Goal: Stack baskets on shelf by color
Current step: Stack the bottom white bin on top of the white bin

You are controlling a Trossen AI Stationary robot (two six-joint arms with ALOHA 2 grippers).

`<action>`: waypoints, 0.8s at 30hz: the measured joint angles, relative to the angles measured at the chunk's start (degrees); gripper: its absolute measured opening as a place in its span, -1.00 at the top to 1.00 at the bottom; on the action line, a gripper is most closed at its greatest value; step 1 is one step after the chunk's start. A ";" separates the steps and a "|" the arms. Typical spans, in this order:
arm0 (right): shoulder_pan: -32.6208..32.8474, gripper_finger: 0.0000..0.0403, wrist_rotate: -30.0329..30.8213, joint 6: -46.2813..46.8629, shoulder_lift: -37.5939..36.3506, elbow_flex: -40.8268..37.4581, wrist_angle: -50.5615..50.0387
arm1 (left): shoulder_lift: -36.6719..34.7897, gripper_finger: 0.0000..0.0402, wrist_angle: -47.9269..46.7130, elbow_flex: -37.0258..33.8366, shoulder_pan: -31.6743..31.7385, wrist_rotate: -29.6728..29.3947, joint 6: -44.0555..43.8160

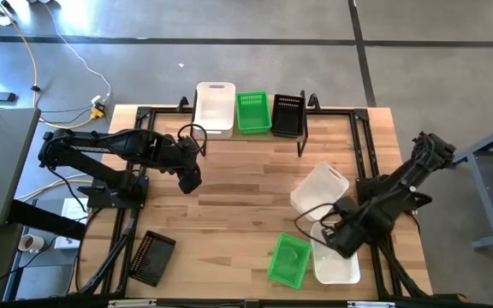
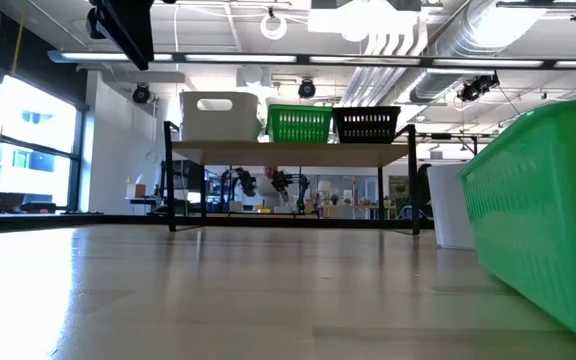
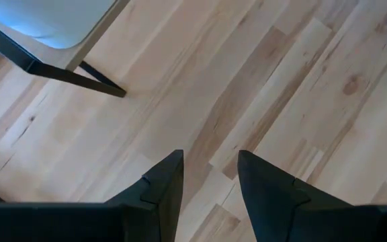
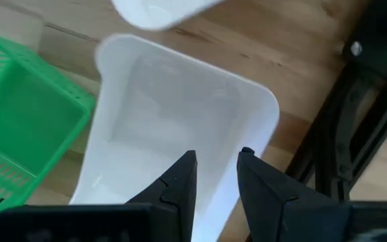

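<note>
Shelf (image 1: 246, 135): white, green, black baskets in a row; table: two white (image 1: 335, 261), one green, one black unstacked; right gripper (image 4: 217, 176) slightly parted over white, left gripper (image 3: 210, 178) open, empty.

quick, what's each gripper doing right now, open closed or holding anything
Left gripper: open, empty, over bare table near the shelf.
Right gripper: open, holding nothing, fingers over the rim of a white basket.
</note>
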 joint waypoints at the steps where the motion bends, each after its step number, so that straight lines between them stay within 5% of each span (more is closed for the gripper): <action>1: 1.04 0.53 0.02 1.76 0.00 -0.27 0.08 | 0.00 0.35 0.00 0.00 0.00 0.00 -0.25; 10: 9.16 0.53 2.46 13.89 0.13 -0.40 0.07 | 0.00 0.35 0.00 0.00 0.00 0.02 -0.65; 24: 14.04 0.53 -1.63 14.53 7.35 -0.37 1.63 | 0.00 0.35 0.00 0.00 -0.02 0.24 -1.20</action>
